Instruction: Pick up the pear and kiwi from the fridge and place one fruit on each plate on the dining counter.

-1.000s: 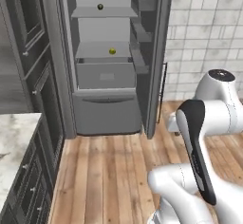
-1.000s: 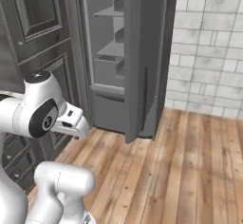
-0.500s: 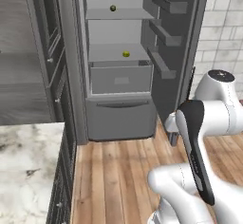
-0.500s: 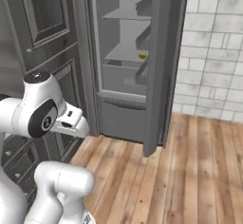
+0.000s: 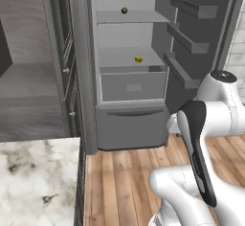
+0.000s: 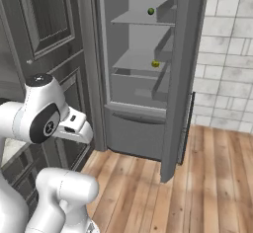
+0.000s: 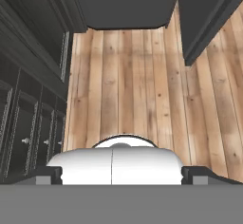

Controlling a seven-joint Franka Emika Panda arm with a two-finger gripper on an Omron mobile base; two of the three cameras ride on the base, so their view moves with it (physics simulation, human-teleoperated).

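Observation:
The fridge (image 5: pixel 134 115) (image 6: pixel 133 128) stands open ahead of me, its door (image 6: pixel 180 79) swung to the right. The pear (image 5: pixel 138 58) (image 6: pixel 155 64), small and yellow-green, lies on the lower shelf just above the grey drawer (image 5: pixel 134 85). My gripper (image 7: pixel 121 174) hangs folded close to the base, well short of the fridge and pointing down at the wooden floor. It is open, with nothing between its fingers. The plates and the dining counter are out of view.
The dark green kiwi (image 5: pixel 124 10) (image 6: pixel 151 11) rests on the upper shelf. Dark cabinets (image 5: pixel 43 62) (image 6: pixel 44 39) flank the fridge on the left. A marbled counter top (image 5: pixel 38 182) fills the near left corner. A white tiled wall (image 6: pixel 227 54) rises at the right above the open wooden floor (image 6: pixel 197 187).
The whole picture has shifted because the base has moved: the fridge now sits nearer and more centred. The arm keeps the same folded pose and the gripper stays open.

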